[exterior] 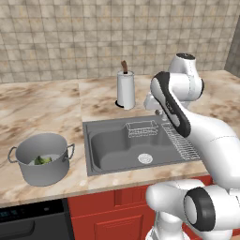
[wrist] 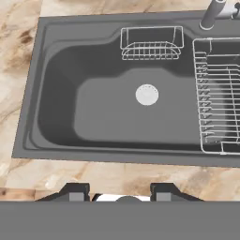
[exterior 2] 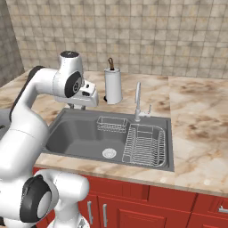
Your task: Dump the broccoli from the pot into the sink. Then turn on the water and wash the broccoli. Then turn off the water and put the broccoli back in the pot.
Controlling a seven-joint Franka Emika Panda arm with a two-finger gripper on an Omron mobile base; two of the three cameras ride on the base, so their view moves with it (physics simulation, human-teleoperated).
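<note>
The pot (exterior: 43, 159) stands on the counter (exterior: 42, 105) at nine o'clock from the sink (exterior: 112, 145), well apart from its rim, with the broccoli (exterior: 42, 160) lying inside. The gripper (wrist: 117, 191) hangs above the sink's near edge, fingers (wrist: 75, 192) apart and holding nothing. A small wire basket (wrist: 151, 43) sits at twelve o'clock of the drain (wrist: 147, 94), a wire rack (wrist: 219, 96) at three o'clock. The faucet (exterior 2: 138, 101) and paper-towel roll (exterior 2: 112, 84) stand behind the basin.
</note>
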